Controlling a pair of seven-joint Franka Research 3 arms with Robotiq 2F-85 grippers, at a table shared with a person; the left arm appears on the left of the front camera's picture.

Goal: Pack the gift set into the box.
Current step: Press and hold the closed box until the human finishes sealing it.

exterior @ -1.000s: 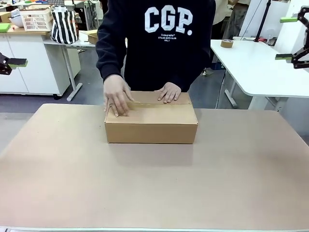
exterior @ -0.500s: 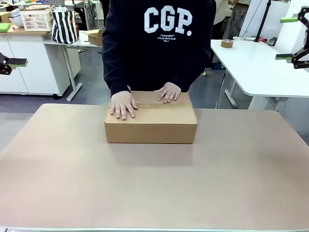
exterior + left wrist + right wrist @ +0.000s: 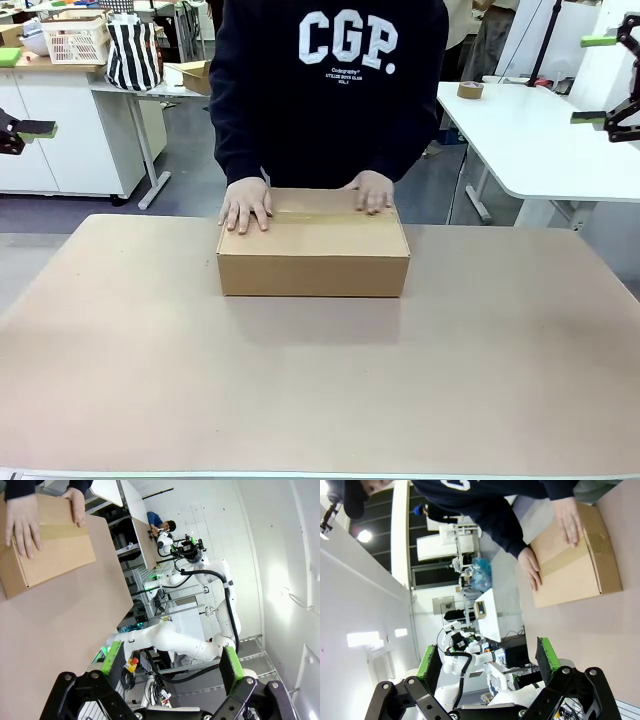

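The left gripper point(image 3: 172, 657) is spread wide, with nothing between its green pads. It hangs raised off the left side of the table point(image 3: 320, 400). The right gripper point(image 3: 488, 659) is the same: released, empty, held high off the right side. Both are well apart from the box point(image 3: 313, 245), which stands on the brown table in the middle, near the far edge. Its top flaps are folded shut (a strip of tape runs along the seam). The person presses one hand point(image 3: 245, 205) flat on the far left corner of the top and the other hand point(image 3: 373, 190) on the far right corner.
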